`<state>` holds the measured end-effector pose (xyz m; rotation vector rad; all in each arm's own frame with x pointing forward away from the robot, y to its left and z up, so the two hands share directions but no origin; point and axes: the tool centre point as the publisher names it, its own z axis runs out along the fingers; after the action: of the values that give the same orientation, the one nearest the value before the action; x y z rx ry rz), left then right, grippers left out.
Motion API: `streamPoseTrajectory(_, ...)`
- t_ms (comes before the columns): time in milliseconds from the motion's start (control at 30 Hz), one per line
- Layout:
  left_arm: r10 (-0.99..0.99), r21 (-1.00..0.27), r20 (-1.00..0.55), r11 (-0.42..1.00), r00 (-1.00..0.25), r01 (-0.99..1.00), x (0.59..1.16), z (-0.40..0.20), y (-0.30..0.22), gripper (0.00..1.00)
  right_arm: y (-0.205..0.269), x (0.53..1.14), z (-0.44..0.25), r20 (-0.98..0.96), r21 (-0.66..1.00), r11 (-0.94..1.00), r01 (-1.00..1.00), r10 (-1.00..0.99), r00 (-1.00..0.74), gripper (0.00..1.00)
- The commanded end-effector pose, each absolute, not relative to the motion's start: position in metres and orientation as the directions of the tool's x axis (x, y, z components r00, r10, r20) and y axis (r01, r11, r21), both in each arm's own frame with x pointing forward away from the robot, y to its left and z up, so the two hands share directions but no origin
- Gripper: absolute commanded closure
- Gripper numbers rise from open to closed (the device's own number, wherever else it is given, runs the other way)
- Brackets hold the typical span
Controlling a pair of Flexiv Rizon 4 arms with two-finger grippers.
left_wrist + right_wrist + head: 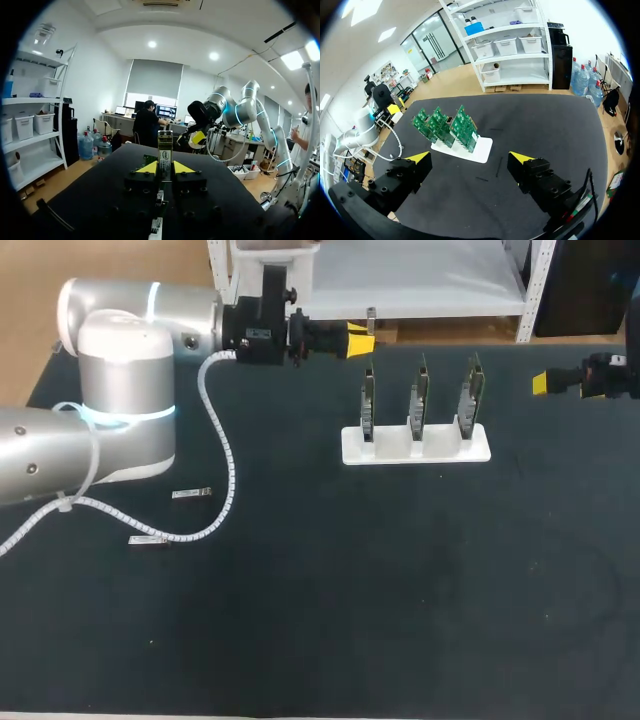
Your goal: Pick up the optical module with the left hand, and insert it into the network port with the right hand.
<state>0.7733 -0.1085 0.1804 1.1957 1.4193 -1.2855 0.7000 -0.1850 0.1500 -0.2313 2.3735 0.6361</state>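
My left gripper (358,340) hovers over the table's far edge, behind the white rack's left end. It is shut on an optical module (371,314) that stands upright between its yellow tips. In the left wrist view the module (165,152) rises between the fingers of the left gripper (165,168). The rack carries three upright green circuit boards (420,395). My right gripper (562,384) is at the far right, open and empty. In its own view the right gripper (470,160) faces the rack (465,146) and boards (445,125) from a distance.
Two spare modules (190,494) (148,540) lie on the dark mat at the left, beside the left arm's white cable (222,455). The left arm's body (120,390) fills the left side.
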Motion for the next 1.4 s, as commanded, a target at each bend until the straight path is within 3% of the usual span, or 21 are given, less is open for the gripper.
streamPoseTrajectory(33, 0.101, -0.19, -0.977, 0.007, -0.19, 0.982, 0.772, 0.177, -0.109, 1.0, -0.185, 0.7, 0.15, -0.643, 0.383, 0.866, -0.321, 0.0, -0.766, 0.0)
streamPoseTrajectory(1133, 0.108, -0.217, -0.97, 0.024, -0.218, 0.976, 0.768, 0.166, -0.111, 1.0, -0.185, 0.7, 0.15, -0.643, 0.383, 0.866, -0.321, 0.0, -0.766, 0.0)
streamPoseTrajectory(1400, 0.108, -0.217, -0.97, 0.024, -0.218, 0.976, 0.768, 0.166, -0.111, 1.0, -0.17, 0.73, 0.166, -0.719, 0.338, 0.748, -0.572, -0.187, -0.669, 0.0)
